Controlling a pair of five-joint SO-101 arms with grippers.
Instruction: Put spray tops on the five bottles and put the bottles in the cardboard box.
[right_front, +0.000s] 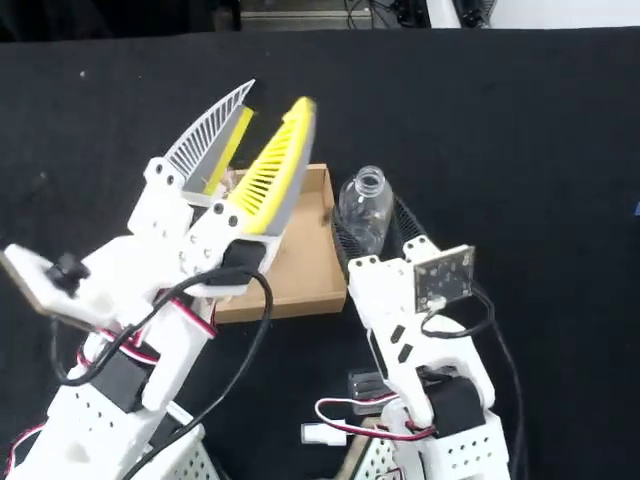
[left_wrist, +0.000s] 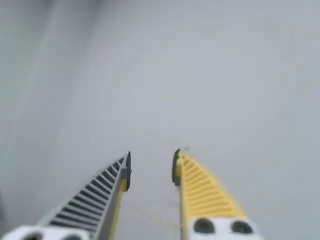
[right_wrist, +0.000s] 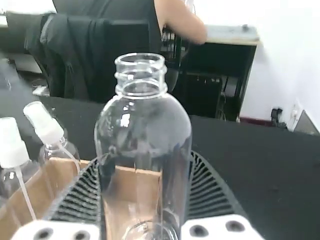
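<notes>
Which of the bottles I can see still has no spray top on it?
The bottle in the right gripper, beside the cardboard box: its threaded neck is open. The two others in the box already carry white spray tops.

The left arm (right_front: 150, 340) slants up from the near left edge of the high view and stands tall toward the camera. The left gripper (right_front: 275, 100) points up and away. Its yellow finger (right_front: 280, 160) and grey finger (right_front: 210, 130) are spread in a V with a plain gap between the tips; the left wrist view shows the same gap at the left gripper (left_wrist: 151, 165), with nothing in it. The right arm (right_front: 420, 370) sits lower and reaches forward from the near edge. The right gripper (right_wrist: 145, 165) is level, its black fingers (right_wrist: 75, 200) pressed against both sides of an upright bottle (right_wrist: 142, 130).
</notes>
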